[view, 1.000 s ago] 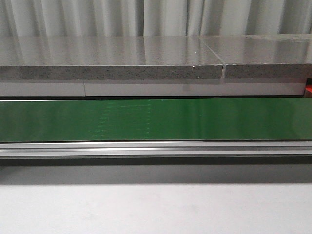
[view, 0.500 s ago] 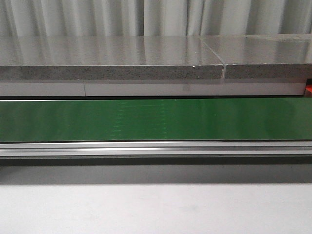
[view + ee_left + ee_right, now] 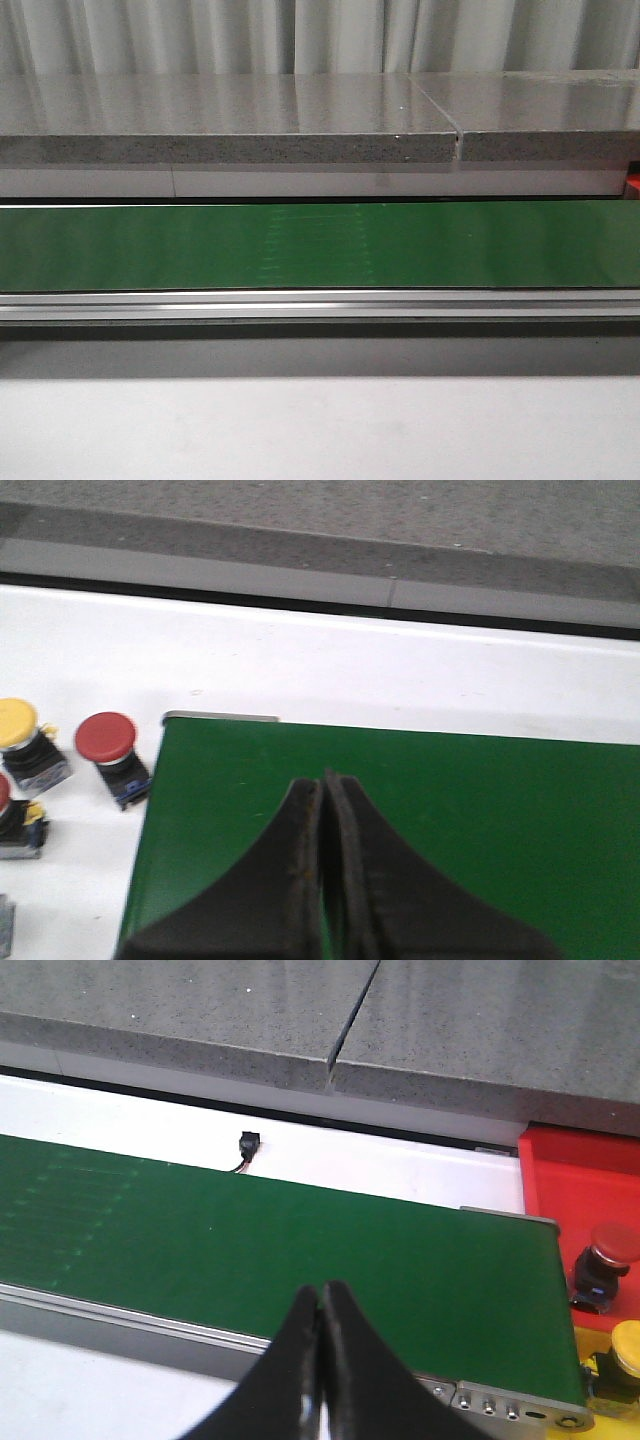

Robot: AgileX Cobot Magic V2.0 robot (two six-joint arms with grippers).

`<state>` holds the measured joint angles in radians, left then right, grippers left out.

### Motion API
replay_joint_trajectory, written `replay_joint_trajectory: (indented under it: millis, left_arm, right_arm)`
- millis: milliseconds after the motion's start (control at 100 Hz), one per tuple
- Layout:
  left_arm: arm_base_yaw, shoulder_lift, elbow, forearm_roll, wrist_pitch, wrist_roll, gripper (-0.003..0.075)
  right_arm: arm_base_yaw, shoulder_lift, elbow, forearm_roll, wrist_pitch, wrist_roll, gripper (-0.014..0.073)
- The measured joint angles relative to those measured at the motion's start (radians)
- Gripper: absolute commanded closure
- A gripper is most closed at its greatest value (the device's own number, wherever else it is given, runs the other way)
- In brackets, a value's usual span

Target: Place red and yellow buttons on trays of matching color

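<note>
In the left wrist view a yellow button (image 3: 17, 723) and a red button (image 3: 106, 736) stand on the white surface beside the end of the green belt (image 3: 450, 810). Another red one (image 3: 3, 792) is cut off by the frame edge. My left gripper (image 3: 324, 780) is shut and empty over the belt. In the right wrist view a red button (image 3: 612, 1243) sits on the red tray (image 3: 580, 1175) and a yellow button (image 3: 635, 1343) on the yellow tray (image 3: 583, 1332). My right gripper (image 3: 322, 1290) is shut and empty above the belt's near rail. The front view shows no gripper.
The green conveyor belt (image 3: 320, 245) crosses the front view, with a metal rail (image 3: 320, 303) in front and grey stone slabs (image 3: 230, 120) behind. A small black sensor (image 3: 247, 1146) sits on the white strip beyond the belt. White table surface (image 3: 320, 430) lies nearest.
A faint pattern on the green belt has shifted to the right across the front view. My left gripper has moved sideways.
</note>
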<state>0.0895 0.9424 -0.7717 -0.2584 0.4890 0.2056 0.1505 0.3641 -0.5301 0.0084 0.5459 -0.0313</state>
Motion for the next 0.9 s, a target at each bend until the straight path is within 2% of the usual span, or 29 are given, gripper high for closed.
replay_joint_trajectory:
  millis: [110,180,250,380,450,740,900]
  left_arm:
    - [0.107,0.07,-0.06,0.0,0.106,-0.001,0.0731]
    - [0.167,0.109,-0.089,0.0,0.158,-0.005,0.0681]
    - [0.215,0.136,-0.103,0.0,0.179,-0.008,0.0583]
    - [0.298,0.166,-0.108,0.0,0.214,-0.031,0.0325]
    - [0.345,0.18,-0.109,-0.002,0.245,-0.047,0.0246]
    - [0.531,0.273,-0.112,-0.002,0.42,-0.115,0.024]
    - [0.603,0.346,-0.114,0.002,0.449,-0.13,0.024]
  right_arm:
    - [0.0,0.0,0.0,0.0,0.0,0.0,0.066]
    - [0.0,0.0,0.0,0.0,0.0,0.0,0.066]
    - [0.0,0.0,0.0,0.0,0.0,0.0,0.066]
    - [0.0,0.0,0.0,0.0,0.0,0.0,0.066]
    - [0.0,0.0,0.0,0.0,0.0,0.0,0.066]
    - [0.0,0.0,0.0,0.0,0.0,0.0,0.066]
    - [0.0,0.0,0.0,0.0,0.0,0.0,0.066]
